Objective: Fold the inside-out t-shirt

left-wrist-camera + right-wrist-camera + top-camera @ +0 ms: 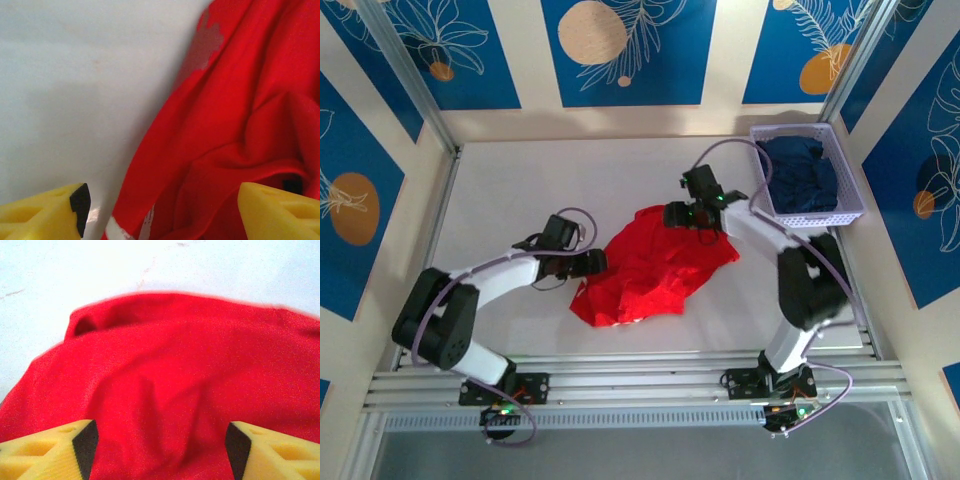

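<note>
Left claw (162, 202) stood spread and empty at the left edge of the crumpled red t-shirt (655, 265) on the white tabletop (500, 190); right claw (160, 441) stood spread and empty above its far edge.

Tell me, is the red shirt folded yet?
Not folded. The t-shirt lies in a crumpled, uneven heap on the table, wrinkled and without straight edges.

Crumpled red t-shirt (655, 265) on table (500, 190) between left tool (595, 262) and right tool (698, 222)
</note>
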Available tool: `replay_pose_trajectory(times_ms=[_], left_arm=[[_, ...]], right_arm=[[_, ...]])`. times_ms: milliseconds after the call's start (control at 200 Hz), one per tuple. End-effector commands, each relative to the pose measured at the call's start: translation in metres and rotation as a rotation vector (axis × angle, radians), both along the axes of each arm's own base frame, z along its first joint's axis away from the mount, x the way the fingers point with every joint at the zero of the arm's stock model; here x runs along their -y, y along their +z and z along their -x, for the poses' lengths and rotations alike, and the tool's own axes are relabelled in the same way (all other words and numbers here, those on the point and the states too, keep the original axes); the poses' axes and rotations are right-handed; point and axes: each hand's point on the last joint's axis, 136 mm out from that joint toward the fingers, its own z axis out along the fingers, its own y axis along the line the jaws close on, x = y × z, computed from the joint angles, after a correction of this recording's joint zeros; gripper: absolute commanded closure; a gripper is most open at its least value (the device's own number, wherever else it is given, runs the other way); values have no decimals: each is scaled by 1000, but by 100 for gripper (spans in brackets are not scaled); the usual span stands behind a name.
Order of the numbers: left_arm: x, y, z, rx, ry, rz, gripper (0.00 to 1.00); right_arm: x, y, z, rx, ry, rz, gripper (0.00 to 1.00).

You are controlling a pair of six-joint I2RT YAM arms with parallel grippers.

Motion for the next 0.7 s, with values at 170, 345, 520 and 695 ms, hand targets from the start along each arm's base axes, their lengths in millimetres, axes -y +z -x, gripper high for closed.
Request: replay_pose_trajectory(times_ms=[170, 345, 520, 695], left_arm=[[28, -17, 1, -73, -72, 122, 30], [46, -26, -4, -93, -96, 190, 64], [53, -3, -32, -6, -101, 210, 100], [44, 91, -83, 249, -56, 217, 100]], right_arm=[[-33, -57, -27, -137, 167, 75, 24], [-47, -57, -38, -133, 181, 32, 60], [-45, 2, -67, 11, 165, -65, 100], [-40, 121, -92, 277, 169, -226, 100]])
